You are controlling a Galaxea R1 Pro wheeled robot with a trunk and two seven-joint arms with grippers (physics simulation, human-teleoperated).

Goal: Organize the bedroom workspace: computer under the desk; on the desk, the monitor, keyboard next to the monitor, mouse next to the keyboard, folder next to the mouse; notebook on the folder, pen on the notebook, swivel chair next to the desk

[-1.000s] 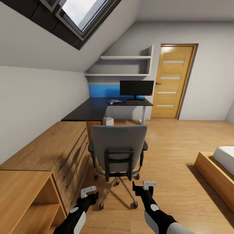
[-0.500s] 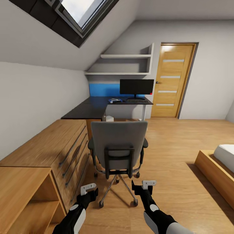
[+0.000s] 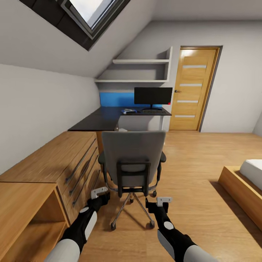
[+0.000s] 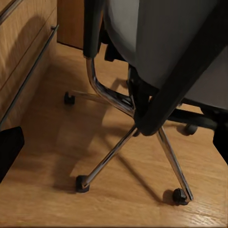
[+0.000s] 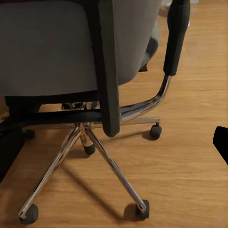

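Note:
The swivel chair (image 3: 133, 156), grey back toward me, stands on the wood floor between me and the desk (image 3: 98, 123). On the desk's far end are the black monitor (image 3: 153, 96), the keyboard (image 3: 153, 112) in front of it and the blue folder (image 3: 128, 111) to its left. Mouse, notebook and pen are too small to make out from here. The chair back hides the computer. My left gripper (image 3: 99, 194) and right gripper (image 3: 160, 202) are both open and low behind the chair's chrome base (image 4: 123, 142) (image 5: 90, 137), holding nothing.
A light-wood dresser (image 3: 62, 160) and an open shelf unit (image 3: 29, 218) line the left wall beside the chair. A bed frame (image 3: 243, 185) sits at the right. A wooden door (image 3: 191, 91) and wall shelves (image 3: 140, 71) are at the back. Open floor lies right of the chair.
The view has shifted toward the chair, which looms slightly larger. Both arms have reached forward, and the grippers are now closer to the chair's base.

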